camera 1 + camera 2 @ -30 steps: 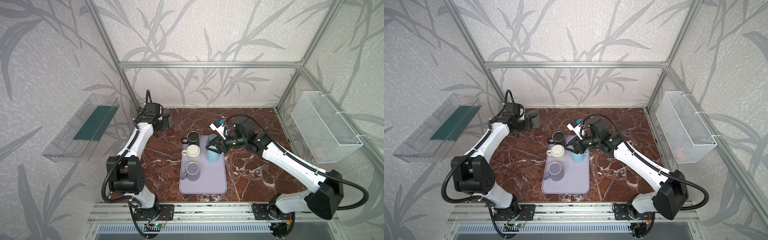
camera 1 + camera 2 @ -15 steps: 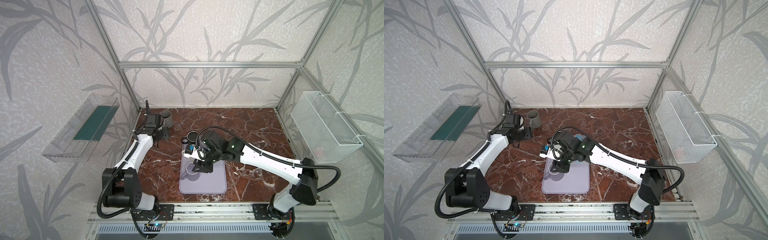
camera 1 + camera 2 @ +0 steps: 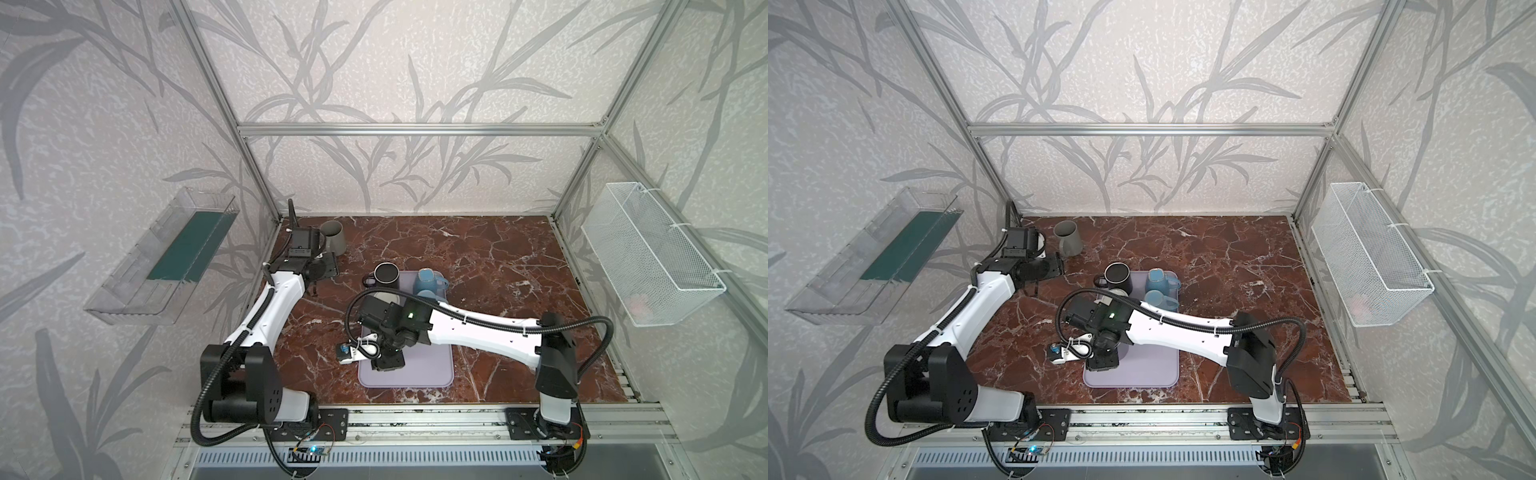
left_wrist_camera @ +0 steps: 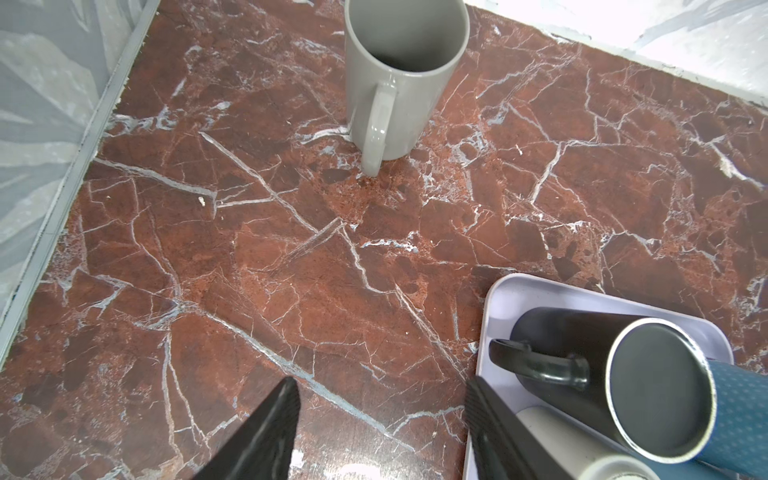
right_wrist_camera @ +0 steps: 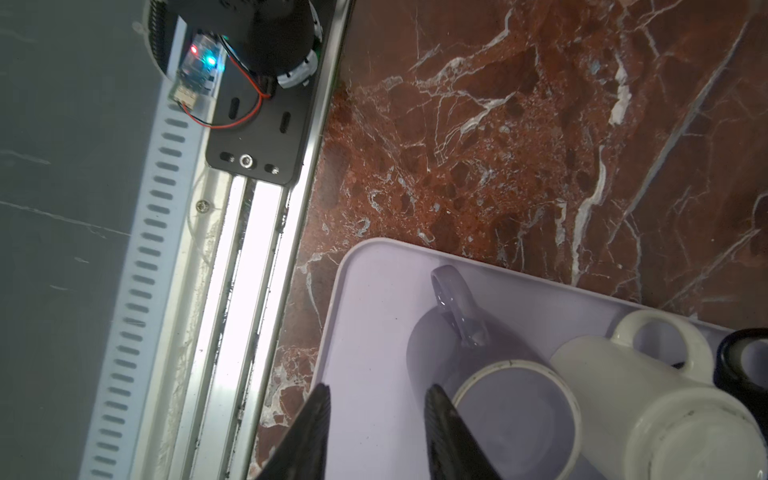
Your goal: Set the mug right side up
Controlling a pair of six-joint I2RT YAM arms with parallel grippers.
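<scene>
**Item:** lilac mug, task obj. Reads as base-up (closed flat end w/ dull ring faces the wrist camera). **Loc.:** on lilac tray, lower-left part of tray in both top views, there hidden under right arm. White mug just beside it, prob. also inverted; touching or not, cannot tell. **Right jaws:** spread, only bare tray between them. One finger sits just beside the mug wall, so jaws are beside the mug, not around it. **Left jaws:** spread, empty, well apart toward upper left of top views, near upright grey mug. **Hazards:** (1) closing from here prob. pinches air or shoves mug into white mug; cause: sideways offset. (2) Glazed wall + narrow fingers: slip mid-flip, mug drops on tray, chip risk. (3) Tight row w/ black mug beyond: swinging handle may clip neighbours unless lifted clear first. (4) Light tray may skid on marble surface if pushed.
</scene>
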